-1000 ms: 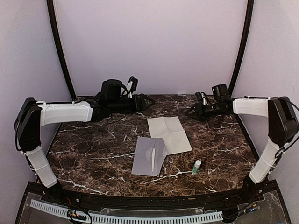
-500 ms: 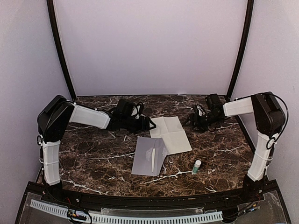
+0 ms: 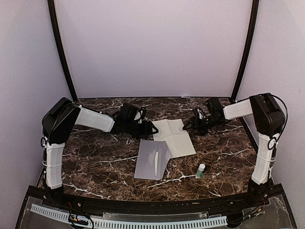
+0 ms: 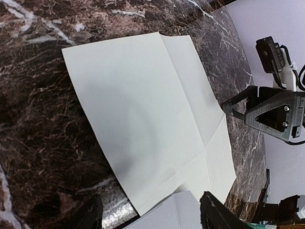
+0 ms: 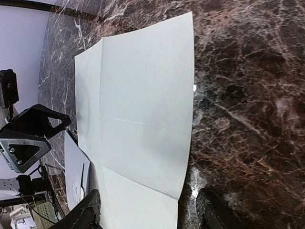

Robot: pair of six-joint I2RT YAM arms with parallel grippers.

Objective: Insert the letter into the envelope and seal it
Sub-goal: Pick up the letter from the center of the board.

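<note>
Marble-patterned dark brown table (image 3: 95, 162) with, nearest the arm bases, a small green tube with a white cap (image 3: 201, 170), on the near side of the right end effector (image 3: 188, 125). A flat grey paper envelope (image 3: 148, 164) lies on the near side of the left end effector (image 3: 155, 130). The unfolded cream letter sheet with fold creases (image 3: 174, 137) lies flat between both end effectors, touching the envelope's far corner. Both end effectors are spread wide, holding nothing.

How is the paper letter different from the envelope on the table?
The letter is cream; the envelope is grey. The letter is marked by crossing fold creases; the envelope by a white strip. The letter lies farther back on the table; the envelope nearer the front. Both lie flat.
</note>
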